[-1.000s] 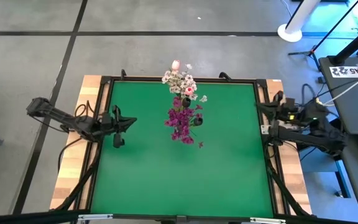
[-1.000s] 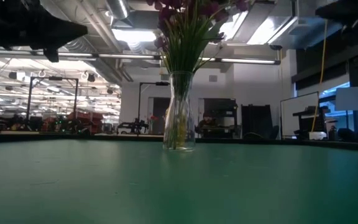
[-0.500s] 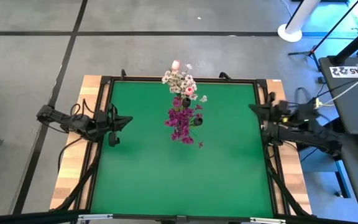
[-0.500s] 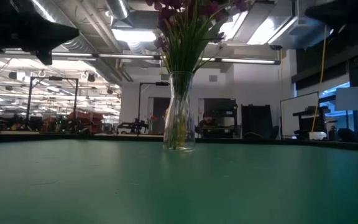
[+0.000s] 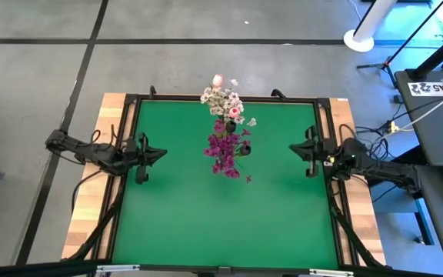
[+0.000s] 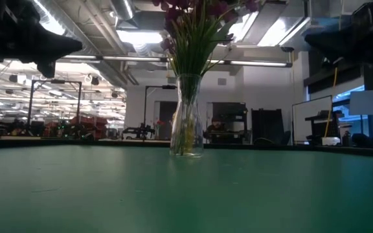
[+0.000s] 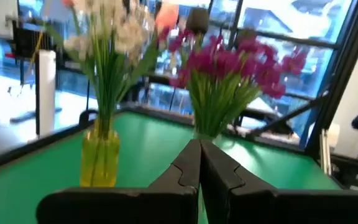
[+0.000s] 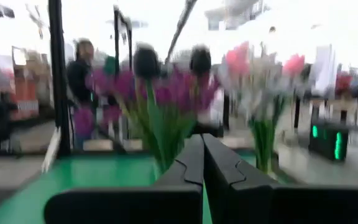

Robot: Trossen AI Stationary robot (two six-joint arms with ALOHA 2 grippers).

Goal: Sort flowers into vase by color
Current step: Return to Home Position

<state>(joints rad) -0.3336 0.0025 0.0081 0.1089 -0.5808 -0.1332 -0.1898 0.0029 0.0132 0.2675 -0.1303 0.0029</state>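
Note:
Two bunches of flowers stand in vases near the table's far middle. The magenta-purple bunch (image 5: 225, 150) sits nearer; the white and pale pink bunch (image 5: 223, 100) is at the far edge. The left wrist view shows the white sprigs (image 7: 107, 28) with stems in a yellowish vase (image 7: 100, 160), beside the magenta blossoms (image 7: 229, 65). A clear glass vase (image 6: 187, 116) with green stems shows in the low view. My left gripper (image 5: 151, 154) hovers shut over the table's left side, fingers (image 7: 199, 155) pointing at the vases. My right gripper (image 5: 297, 148) hovers shut at the right side, facing the magenta blossoms (image 8: 160, 93).
Green mat (image 5: 221, 215) inside a black frame, with bare room on its near half and between each gripper and the vases. A desk with equipment and cables (image 5: 437, 100) stands beyond the right edge. A person (image 8: 79, 74) shows blurred in the room behind.
My right gripper has swung out from the table's right edge toward the left, over the mat, and now points at the vases. My left arm has stayed about where it was. The flowers and vases have stayed where they were.

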